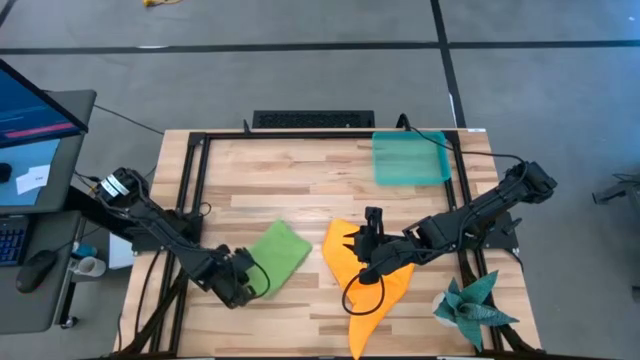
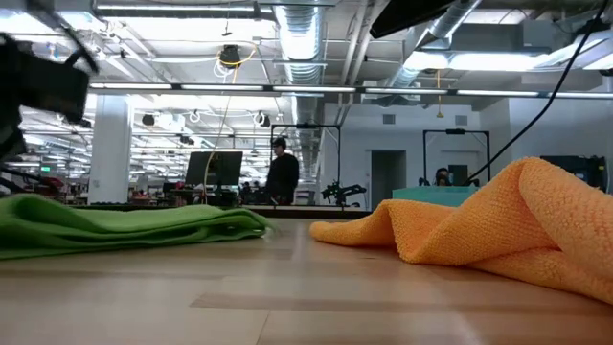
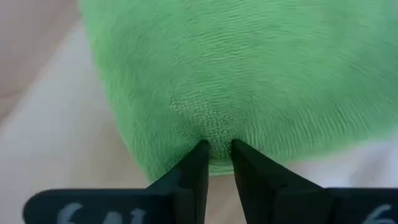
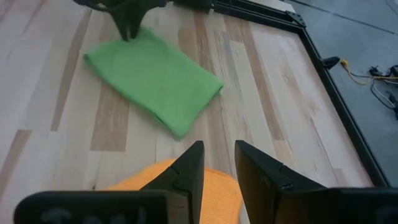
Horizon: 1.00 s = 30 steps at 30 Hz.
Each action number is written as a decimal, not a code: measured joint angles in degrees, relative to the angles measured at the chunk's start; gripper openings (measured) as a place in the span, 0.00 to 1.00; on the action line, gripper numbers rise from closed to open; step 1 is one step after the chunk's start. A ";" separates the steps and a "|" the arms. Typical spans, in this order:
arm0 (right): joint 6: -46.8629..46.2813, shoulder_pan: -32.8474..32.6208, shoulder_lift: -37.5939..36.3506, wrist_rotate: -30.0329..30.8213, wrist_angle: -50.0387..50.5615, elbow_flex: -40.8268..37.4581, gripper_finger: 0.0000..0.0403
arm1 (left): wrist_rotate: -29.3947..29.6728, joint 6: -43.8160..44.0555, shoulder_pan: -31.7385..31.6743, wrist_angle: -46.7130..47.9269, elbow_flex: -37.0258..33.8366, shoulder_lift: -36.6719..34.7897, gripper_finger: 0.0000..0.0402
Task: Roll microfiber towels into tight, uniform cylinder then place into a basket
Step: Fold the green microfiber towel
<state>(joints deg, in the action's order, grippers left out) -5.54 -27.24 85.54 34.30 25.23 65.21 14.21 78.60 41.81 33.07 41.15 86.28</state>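
Left gripper point(image 3: 217, 157) pinching edge of green towel point(image 3: 249, 81).
Right gripper point(image 4: 217, 163) over orange towel point(image 4: 211, 186), fingers parted, holding nothing.

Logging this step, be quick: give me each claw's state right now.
Left claw: closing on the near edge of the green towel, pinching a fold of it.
Right claw: open, empty, over the orange towel.

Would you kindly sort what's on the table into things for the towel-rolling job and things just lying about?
For the job:
- green towel, its edge between the left end effector fingers
- orange towel, under the right end effector
- basket

Lying about:
- teal spiky potted plant
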 joint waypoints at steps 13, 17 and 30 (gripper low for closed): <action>-0.60 -0.07 0.00 -0.01 0.03 0.00 0.28 | 17.51 -17.80 -1.73 16.00 13.96 -0.04 0.08; -0.94 -0.11 0.00 -0.02 0.03 0.00 0.28 | 13.06 -15.62 -4.46 16.25 10.21 0.15 0.06; -1.25 -0.02 0.00 -0.01 0.01 0.00 0.28 | 6.88 -9.02 -3.41 12.27 2.78 0.17 0.02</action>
<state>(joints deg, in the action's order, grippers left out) -6.79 -27.27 85.54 34.30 25.23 65.21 21.09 69.58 38.40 45.34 43.93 86.45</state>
